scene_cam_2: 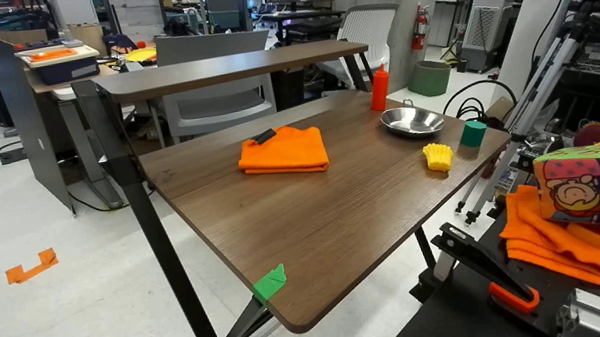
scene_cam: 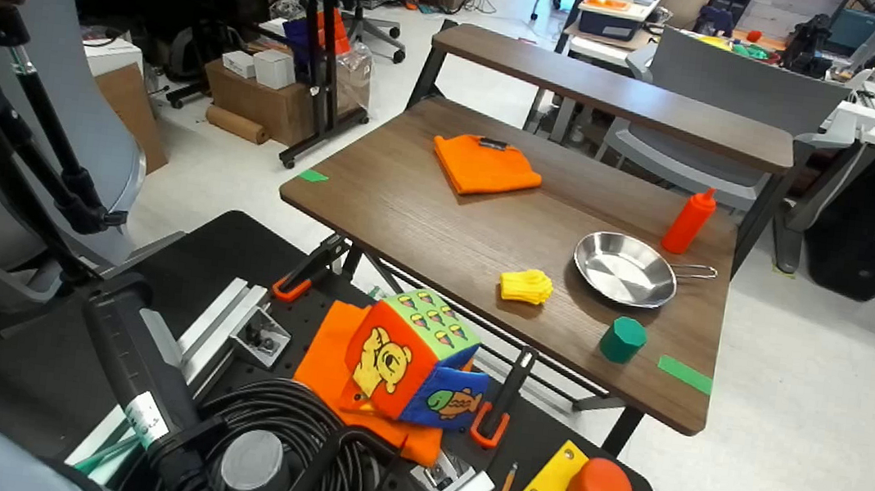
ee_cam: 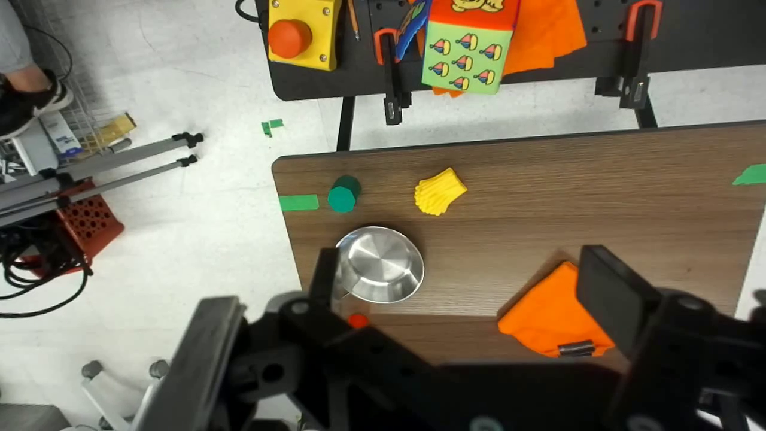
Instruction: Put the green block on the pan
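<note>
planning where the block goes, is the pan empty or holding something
Empty: the pan shows only bare, shiny metal inside, and the green block stands apart from it on the table.

In an exterior view a small dark green many-sided block (scene_cam_2: 473,133) stands by the front right corner of the brown wood-grain worktop (scene_cam_2: 308,221); the round shiny silver metal pan (scene_cam_2: 413,123) rests apart from it, by the right edge; a ridged yellow block (scene_cam_2: 439,158) sits near the front edge; a red cone-tipped bottle (scene_cam_2: 379,90) stands upright by the far right corner; a folded orange cloth (scene_cam_2: 287,155) with a black clip (scene_cam_2: 264,136) lies towards the far edge.
</note>
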You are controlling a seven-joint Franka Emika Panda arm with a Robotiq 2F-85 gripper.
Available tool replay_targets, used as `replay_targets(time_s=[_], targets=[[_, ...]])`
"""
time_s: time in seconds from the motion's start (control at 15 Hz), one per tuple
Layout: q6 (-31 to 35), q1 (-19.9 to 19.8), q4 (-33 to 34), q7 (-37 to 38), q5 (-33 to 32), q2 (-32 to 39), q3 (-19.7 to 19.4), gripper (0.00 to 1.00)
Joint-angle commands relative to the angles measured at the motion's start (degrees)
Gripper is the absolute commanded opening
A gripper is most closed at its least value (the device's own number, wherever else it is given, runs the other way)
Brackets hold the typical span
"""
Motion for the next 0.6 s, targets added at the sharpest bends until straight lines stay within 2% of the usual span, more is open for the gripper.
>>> replay_targets(time_s=[0.0, 0.2, 0.53], targets=[[3.76, -0.07, -0.91, -2.25, -2.53, 2.47, -2.33, 1.00], [9.37, -1.43, -2.99, -4.12, -5.43, 4.46, -5.32, 1.00], [24.05, -6.08, -7.42, -6.41, -11.85, 11.56, -10.10, 1.00]])
